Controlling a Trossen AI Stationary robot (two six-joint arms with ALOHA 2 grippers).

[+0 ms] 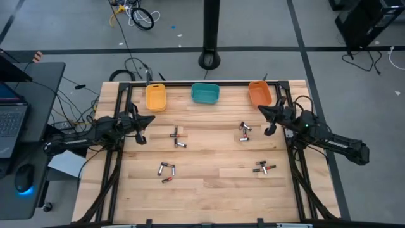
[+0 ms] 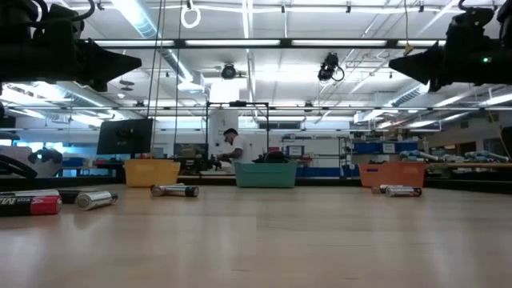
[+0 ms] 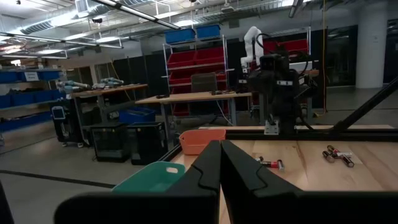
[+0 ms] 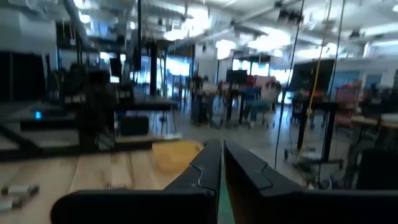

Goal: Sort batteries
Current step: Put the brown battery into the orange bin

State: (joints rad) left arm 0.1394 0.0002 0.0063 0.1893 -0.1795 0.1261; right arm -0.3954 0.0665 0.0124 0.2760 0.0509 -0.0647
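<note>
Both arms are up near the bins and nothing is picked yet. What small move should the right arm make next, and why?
Probably open the right gripper and lower it toward the batteries just beside it. Its fingers look shut and empty, as do the left gripper's, and all the cells lie loose on the table, none visible in the orange bin.

The high view looks straight down from well above, taking in the whole counter [image 1: 202,190] and floor around it. The low view sits at counter height, facing level across the wood to the three bins and the room behind. Each wrist view looks forward past its own fingers, close, across the counter toward the opposite arm. All four share the counter; the orange bin [image 3: 200,139] shows in three.
</note>
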